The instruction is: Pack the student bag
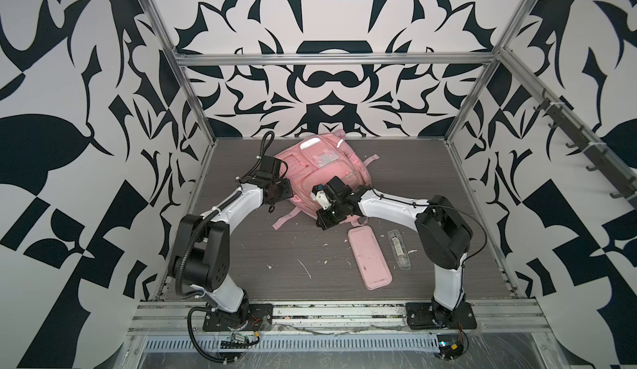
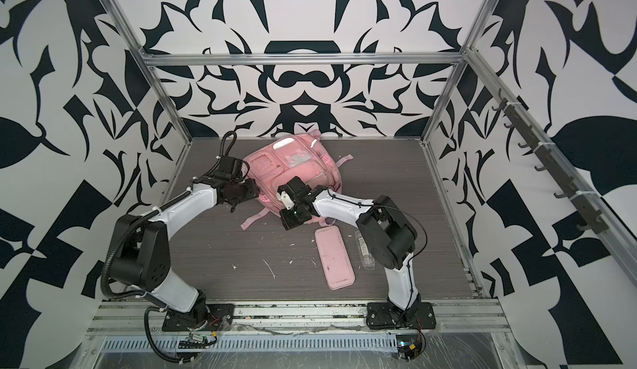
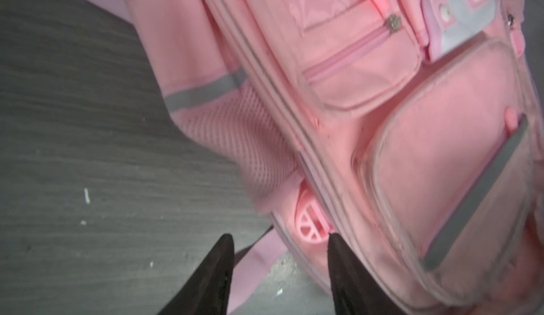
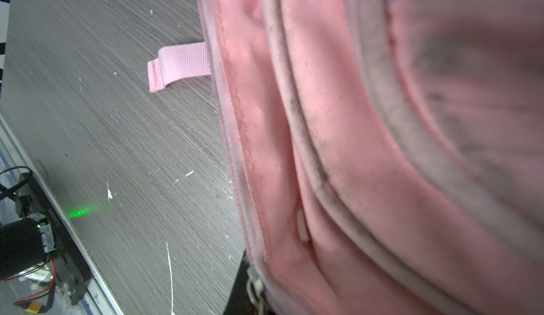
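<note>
We see bag (image 1: 310,167) on counter (image 1: 262,246); left gripper (image 3: 279,240) released beside it, right gripper (image 4: 245,290) clenched at its zip (image 4: 253,281).

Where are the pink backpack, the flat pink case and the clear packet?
pink backpack (image 1: 310,170), in a top view, front panel.
flat pink case (image 1: 368,257), in a top view, lid's middle.
clear packet (image 1: 400,250), in a top view, its middle.

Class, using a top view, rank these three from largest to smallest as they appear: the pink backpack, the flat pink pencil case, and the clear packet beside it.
1. Student bag, largest, though the arms partly cover it.
2. Pencil case.
3. Clear packet, smallest.
</note>
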Robot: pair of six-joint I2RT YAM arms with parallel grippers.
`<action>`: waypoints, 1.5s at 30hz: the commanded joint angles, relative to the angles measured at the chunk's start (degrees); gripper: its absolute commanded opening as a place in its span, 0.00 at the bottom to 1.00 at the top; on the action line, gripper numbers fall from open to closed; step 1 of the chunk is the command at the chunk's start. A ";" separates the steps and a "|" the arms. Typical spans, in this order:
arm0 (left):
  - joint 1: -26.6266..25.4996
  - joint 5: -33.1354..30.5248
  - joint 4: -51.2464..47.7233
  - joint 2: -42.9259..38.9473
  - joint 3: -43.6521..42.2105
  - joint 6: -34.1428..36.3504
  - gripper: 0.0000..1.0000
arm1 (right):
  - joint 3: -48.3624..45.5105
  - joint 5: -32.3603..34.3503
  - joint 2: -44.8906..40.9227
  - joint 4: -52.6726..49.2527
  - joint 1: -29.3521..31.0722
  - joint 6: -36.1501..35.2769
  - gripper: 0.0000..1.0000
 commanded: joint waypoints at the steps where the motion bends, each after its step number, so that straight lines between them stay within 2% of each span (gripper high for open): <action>1: -2.43 4.64 0.33 -4.37 -5.07 -3.15 0.57 | -0.21 -0.71 -2.89 -0.06 -0.22 0.09 0.00; 6: -7.43 8.19 5.33 -5.95 -11.95 -9.10 0.61 | -3.74 -0.63 -3.79 0.15 -0.21 0.00 0.00; 10: -7.81 11.42 11.24 -2.32 -13.47 -12.38 0.61 | -4.12 -0.70 -3.29 0.51 -0.32 0.74 0.00; 14: -7.90 11.97 14.79 -3.27 -14.02 -14.17 0.59 | -4.38 -0.30 -3.90 0.56 -0.31 1.40 0.00; 22: -7.90 13.07 16.35 -6.31 -15.03 -15.38 0.57 | -6.57 -0.51 -3.16 1.54 -0.25 3.21 0.00; 28: -7.90 14.57 16.18 -1.19 -13.52 -16.27 0.57 | -6.28 -0.89 -2.70 2.93 -0.28 4.65 0.00; 35: -7.91 15.00 15.89 1.99 -13.17 -16.59 0.52 | -5.79 -0.34 -3.39 2.06 -0.24 4.52 0.00; 37: -7.83 14.72 16.50 3.77 -12.86 -16.18 0.44 | -6.21 -0.18 -3.59 1.71 -0.29 4.40 0.00; 41: -6.63 14.90 16.75 6.77 -11.75 -15.47 0.02 | -7.32 1.41 -4.61 -0.73 -0.66 3.36 0.00; 45: -3.96 14.54 16.12 6.12 -11.75 -14.85 0.00 | -10.64 2.88 -7.48 -3.17 -2.98 2.24 0.00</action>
